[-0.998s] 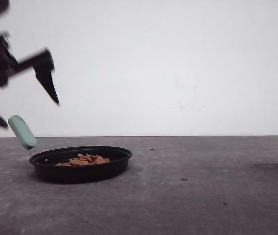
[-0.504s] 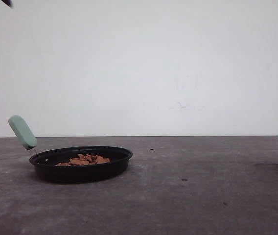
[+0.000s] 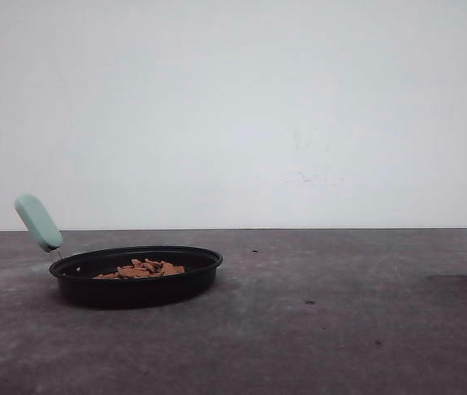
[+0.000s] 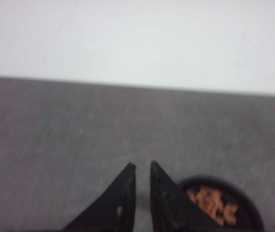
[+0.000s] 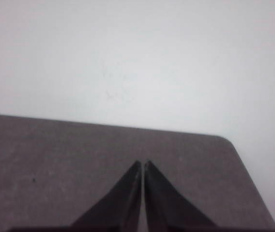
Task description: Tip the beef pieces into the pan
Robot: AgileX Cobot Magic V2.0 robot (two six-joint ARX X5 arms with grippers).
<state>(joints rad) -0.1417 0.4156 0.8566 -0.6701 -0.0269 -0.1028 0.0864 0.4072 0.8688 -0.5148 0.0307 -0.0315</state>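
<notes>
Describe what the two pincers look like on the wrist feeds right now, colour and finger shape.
Both look alike: the left pincer and the right pincer each have two matte black fingers, broad at the base and tapering to sharp triangular points. No cables or markings are visible; the feeds are blurry.

Matte black all over here: the left gripper [image 4: 142, 166] shows two wedge-shaped fingers [image 4: 120, 200] tapering to sharp tips, small pale flecks dotting their inner faces, while the right gripper [image 5: 143, 163] has the same plain black pointed blades.
</notes>
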